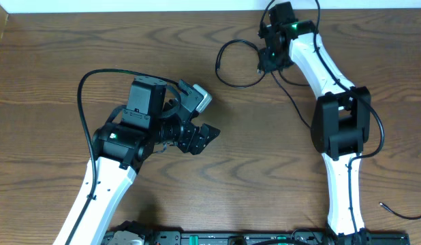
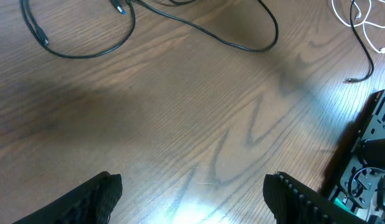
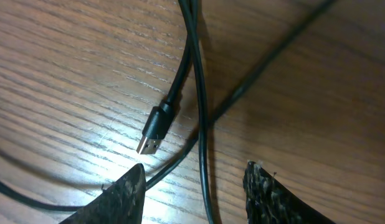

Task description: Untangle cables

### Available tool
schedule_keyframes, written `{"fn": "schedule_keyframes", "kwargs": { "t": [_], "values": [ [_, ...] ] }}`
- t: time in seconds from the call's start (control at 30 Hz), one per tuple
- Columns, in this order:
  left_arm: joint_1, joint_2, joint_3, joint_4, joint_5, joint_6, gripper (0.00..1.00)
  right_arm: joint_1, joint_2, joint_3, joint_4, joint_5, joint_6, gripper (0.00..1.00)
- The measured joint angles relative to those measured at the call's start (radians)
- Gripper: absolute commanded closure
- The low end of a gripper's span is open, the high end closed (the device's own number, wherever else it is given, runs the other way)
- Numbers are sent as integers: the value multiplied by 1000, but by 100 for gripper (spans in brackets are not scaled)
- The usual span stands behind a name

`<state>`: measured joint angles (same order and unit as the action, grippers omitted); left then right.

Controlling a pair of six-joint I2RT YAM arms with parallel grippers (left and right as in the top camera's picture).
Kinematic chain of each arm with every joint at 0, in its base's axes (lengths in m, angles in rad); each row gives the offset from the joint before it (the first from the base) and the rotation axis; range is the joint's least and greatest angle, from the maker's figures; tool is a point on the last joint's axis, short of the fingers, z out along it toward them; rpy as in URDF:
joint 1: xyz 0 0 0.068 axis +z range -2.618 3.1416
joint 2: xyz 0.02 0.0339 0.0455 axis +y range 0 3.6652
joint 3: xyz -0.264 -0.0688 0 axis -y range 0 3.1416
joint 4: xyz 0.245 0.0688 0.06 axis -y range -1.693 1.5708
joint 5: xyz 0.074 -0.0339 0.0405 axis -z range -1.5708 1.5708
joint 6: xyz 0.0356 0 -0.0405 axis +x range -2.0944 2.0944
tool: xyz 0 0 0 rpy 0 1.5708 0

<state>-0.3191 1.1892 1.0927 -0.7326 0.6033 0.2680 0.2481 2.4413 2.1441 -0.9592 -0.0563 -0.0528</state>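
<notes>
Black cables [image 1: 218, 64] lie in a loop at the back of the table. My right gripper [image 1: 266, 64] hangs over them, open. In the right wrist view, a thin black cable [image 3: 202, 118] runs between the open fingers [image 3: 195, 193], and a second black cable ends in a USB plug [image 3: 154, 127] just ahead of them. My left gripper [image 1: 205, 137] is open and empty at the table's middle. The left wrist view shows its open fingers [image 2: 192, 199] over bare wood, black cables [image 2: 242, 43] far ahead, and a white cable [image 2: 361, 18] at the top right.
A loose black cable end [image 1: 401, 214] lies near the front right; it also shows in the left wrist view [image 2: 362, 73]. The right arm's base [image 2: 367, 162] stands at that view's right edge. The wooden table [image 1: 265, 156] spans the whole scene.
</notes>
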Motion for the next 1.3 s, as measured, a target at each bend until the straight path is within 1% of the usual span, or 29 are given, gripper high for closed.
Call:
{"fn": "schedule_keyframes", "kwargs": {
  "t": [0.23,0.4,0.47,0.8,0.87,0.93,0.97,1.13,1.3],
  "values": [
    [0,0,0,-4,0,3,21,0,2,-8,7,12,15,57],
    [0,0,0,-7,0,21,21,0,29,-10,7,16,21,57],
    [0,0,0,-8,0,22,21,1,39,-10,4,20,20,58],
    [0,0,0,-9,0,22,22,4,39,-26,-16,55,11,59],
    [0,0,0,-10,0,22,21,5,39,-31,-14,59,8,65],
    [0,0,0,-11,0,22,22,5,39,-36,-10,70,1,91],
    [0,0,0,-11,0,22,21,5,37,-39,-8,76,-2,99],
    [0,0,0,-12,0,22,22,8,35,-42,8,66,10,99],
    [0,0,0,-12,0,22,21,14,23,21,-57,45,23,99]
  ]
}}
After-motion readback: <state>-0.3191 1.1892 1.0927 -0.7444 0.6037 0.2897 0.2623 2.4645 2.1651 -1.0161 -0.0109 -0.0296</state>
